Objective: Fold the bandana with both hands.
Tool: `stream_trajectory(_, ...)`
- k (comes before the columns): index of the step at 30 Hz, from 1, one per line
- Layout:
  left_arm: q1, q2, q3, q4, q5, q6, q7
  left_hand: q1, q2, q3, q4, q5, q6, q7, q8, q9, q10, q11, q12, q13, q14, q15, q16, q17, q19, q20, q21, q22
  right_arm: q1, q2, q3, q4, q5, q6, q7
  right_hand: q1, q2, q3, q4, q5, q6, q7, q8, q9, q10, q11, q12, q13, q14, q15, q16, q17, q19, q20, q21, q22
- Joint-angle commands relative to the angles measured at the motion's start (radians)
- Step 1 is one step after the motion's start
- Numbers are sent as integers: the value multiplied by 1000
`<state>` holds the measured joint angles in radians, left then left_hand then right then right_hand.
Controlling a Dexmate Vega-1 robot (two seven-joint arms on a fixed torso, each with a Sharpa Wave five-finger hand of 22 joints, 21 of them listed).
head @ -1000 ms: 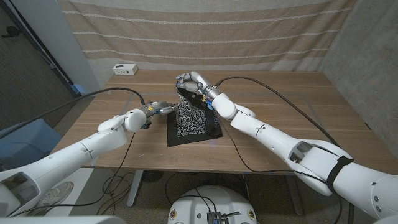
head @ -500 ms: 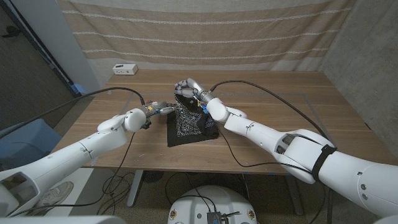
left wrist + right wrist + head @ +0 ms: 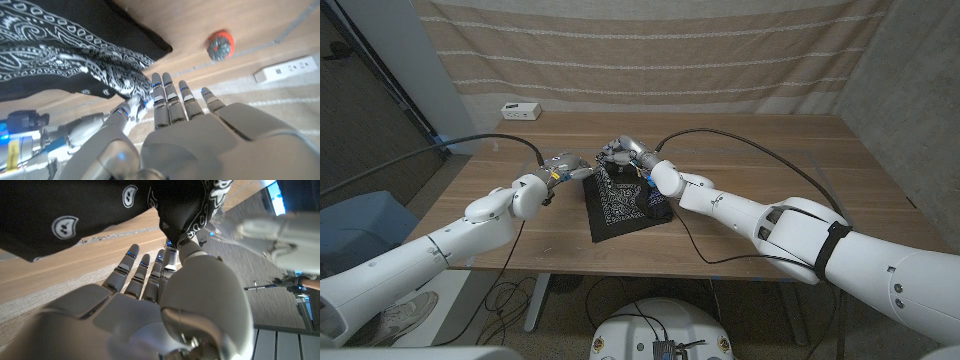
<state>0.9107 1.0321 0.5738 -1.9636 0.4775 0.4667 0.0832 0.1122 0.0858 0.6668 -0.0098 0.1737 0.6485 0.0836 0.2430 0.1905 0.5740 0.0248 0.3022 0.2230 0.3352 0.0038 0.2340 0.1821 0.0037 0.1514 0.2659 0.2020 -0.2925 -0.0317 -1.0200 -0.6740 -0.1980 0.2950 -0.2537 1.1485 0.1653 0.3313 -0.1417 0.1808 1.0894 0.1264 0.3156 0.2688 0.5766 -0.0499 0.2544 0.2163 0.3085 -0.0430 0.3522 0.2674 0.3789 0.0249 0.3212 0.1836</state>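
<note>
Black paisley-print cloth bandana [image 3: 622,200] lies mid wooden worktop [image 3: 770,190], near edge flat, far end bunched. Raised far corner has come down since a second ago, from standing well above worktop to low, carried toward robot's left; fold looks partway done, not yet laid. Right hand [image 3: 620,153] pinches far corner, other fingers spread. Left hand [image 3: 567,166] just beside bandana's left edge, has lifted off worktop; fingers straight and apart, holding nothing. Small white box [image 3: 521,111] at far left corner.

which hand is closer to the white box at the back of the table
Left. The left hand is on the white box's side of the bandana; the right hand pinches the bandana farther away.
</note>
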Motion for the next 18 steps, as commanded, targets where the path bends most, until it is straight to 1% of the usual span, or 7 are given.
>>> stream_trajectory(1, 196, 36, -122, -143, 168, 63, 372, 9, 36, -6, -14, 4, 83, 14, 24, 15, 91, -2, 43, 33, 128, -15, 43, 23, 91, -13, 43, 11, 6, -20, -31, -24, -17, -40, 28, -1, 3, -2, 3, 1, 3, -5, -3, 4, 2, 4, -4, 4, -5, -71, 9, 2, -1, 7, -3, 6)
stream_trajectory(9, 227, -15, -148, -90, 200, -2, 496, 37, 68, -9, -28, 8, 46, -19, 13, 29, 37, -22, 30, 59, 112, -28, 48, 43, 101, -4, 54, 17, -43, -92, 8, -175, 52, 1, 149, -13, -1, -10, 9, 2, -4, -18, -10, -1, -11, 22, -10, 5, -10, -52, 10, 4, 3, 17, -2, 6)
stream_trajectory(12, 232, -31, -158, -74, 201, -29, 528, 37, 71, -7, -24, 8, 28, -26, 5, 28, 24, -25, 25, 63, 105, -27, 44, 44, 97, -1, 53, 18, -43, -105, 22, -189, 107, 43, 263, -90, 1, -30, 51, 7, -105, -42, -64, -19, -73, 35, -35, 7, -47, -19, -7, 10, -24, 33, -13, 7)
stream_trajectory(13, 233, -37, -161, -69, 202, -36, 537, 37, 73, -7, -22, 9, 26, -27, 4, 28, 24, -26, 25, 63, 104, -27, 44, 45, 97, 0, 53, 18, -39, -107, 26, -189, 130, 51, 315, -119, 5, -35, 64, 8, -159, -54, -94, -29, -109, 47, -46, 8, -83, -6, -22, 12, -53, 39, -25, 8)
stream_trajectory(15, 233, -49, -163, -65, 211, -29, 541, 36, 73, -6, -18, 9, 7, -35, -5, 27, 9, -22, 20, 67, 93, -27, 38, 45, 94, 0, 53, 18, -19, -96, 38, -152, 197, 72, 449, -209, 33, -29, 125, 18, -248, -95, -130, -49, -215, 60, -64, 10, -162, 22, -46, 31, -145, 45, -60, 11)
stream_trajectory(16, 233, -53, -163, -64, 217, -24, 539, 35, 73, -5, -17, 9, 0, -38, -8, 27, 6, -22, 19, 68, 89, -28, 36, 45, 91, 2, 52, 18, 5, -77, 42, -98, 237, 95, 543, -269, 43, -2, 174, 22, -346, -166, -144, -61, -310, 48, -69, 10, -261, 43, -76, 49, -258, 29, -99, 14)
stream_trajectory(18, 230, -67, -162, -56, 227, -17, 545, 34, 74, -4, -14, 9, -6, -39, -10, 27, 3, -25, 18, 69, 86, -27, 34, 46, 90, 2, 52, 19, 64, -23, 44, 40, 299, 138, 727, -338, 43, 45, 233, 14, -503, -258, -145, -69, -466, -2, -73, 9, -402, 32, -110, 77, -447, 11, -136, 17)
